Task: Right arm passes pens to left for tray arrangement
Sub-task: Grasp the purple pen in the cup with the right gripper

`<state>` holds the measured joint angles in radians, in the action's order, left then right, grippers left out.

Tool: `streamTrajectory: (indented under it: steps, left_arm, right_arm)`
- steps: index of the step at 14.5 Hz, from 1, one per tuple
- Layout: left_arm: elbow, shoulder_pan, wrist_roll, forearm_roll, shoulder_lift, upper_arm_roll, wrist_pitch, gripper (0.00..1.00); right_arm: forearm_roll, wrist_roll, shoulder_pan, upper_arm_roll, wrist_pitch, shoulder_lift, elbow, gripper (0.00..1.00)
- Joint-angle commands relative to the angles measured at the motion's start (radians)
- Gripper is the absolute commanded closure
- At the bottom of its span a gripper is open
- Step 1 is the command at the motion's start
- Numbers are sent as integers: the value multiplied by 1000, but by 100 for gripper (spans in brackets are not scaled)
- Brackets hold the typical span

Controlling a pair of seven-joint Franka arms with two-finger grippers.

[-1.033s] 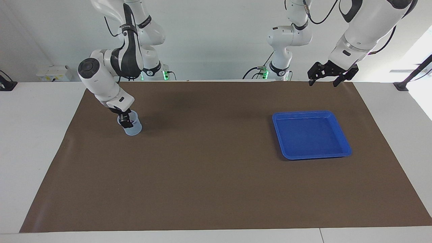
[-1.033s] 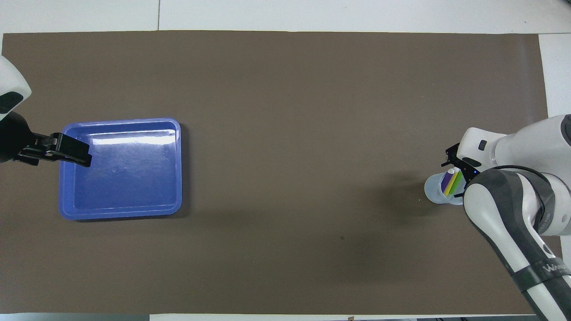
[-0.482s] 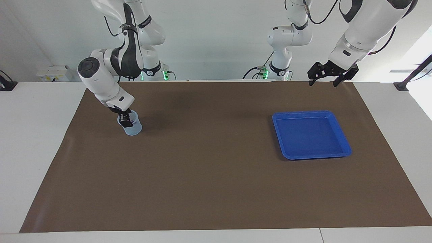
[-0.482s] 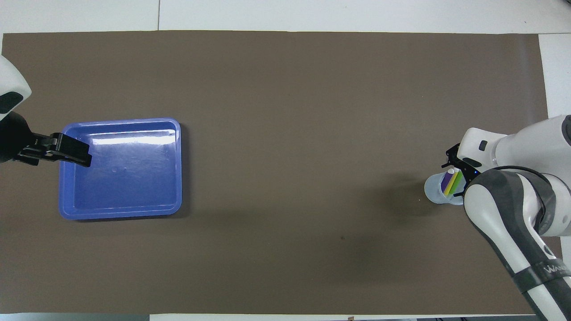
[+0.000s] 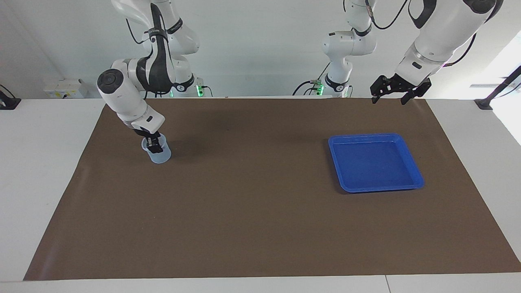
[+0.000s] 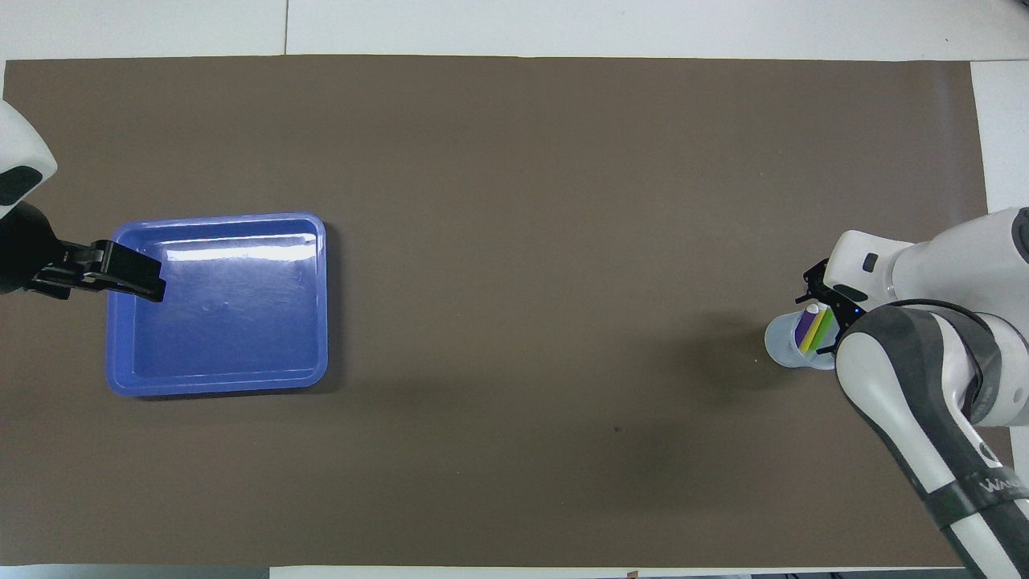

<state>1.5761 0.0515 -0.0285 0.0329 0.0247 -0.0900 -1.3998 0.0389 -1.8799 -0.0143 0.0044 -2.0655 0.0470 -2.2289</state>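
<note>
- The table is white and carries a brown mat that covers most of its top.
- A small translucent bluish cup stands upright on the mat toward the right arm's end of the table.
- Three pens stand in the cup side by side and lean together: a purple pen, a yellow pen and a green pen. The purple one shows a pale end at its top.
- The right tool reaches down to just above the mouth of the cup, around the pens. Its fingers stand partly open at the pens' upper ends; I cannot tell whether they are pinching a pen, or which one.
- The blue tray lies flat on the mat toward the left arm's end of the table, well apart from the cup. Only its bare, glossy floor shows inside the rim.
- The left tool hangs in the air over the mat's edge nearest the robots, clear of the tray. Its fingers are spread wide with nothing between them. This arm waits.
- In the overhead view one dark finger of the left tool overlaps the tray's edge; the facing view shows it raised and not touching.
</note>
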Motion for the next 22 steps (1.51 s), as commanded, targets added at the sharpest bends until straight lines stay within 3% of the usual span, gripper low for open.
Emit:
streamTrajectory:
  steps: [1, 22]
  left_arm:
    - [33, -1, -1, 5, 35, 6, 4, 0]
    - [50, -1, 1, 7, 41, 6, -5, 0]
  right_arm:
    - [-2, 15, -1, 3, -19, 24, -21, 29]
    - [-1, -1, -24, 2, -5, 25, -26, 26]
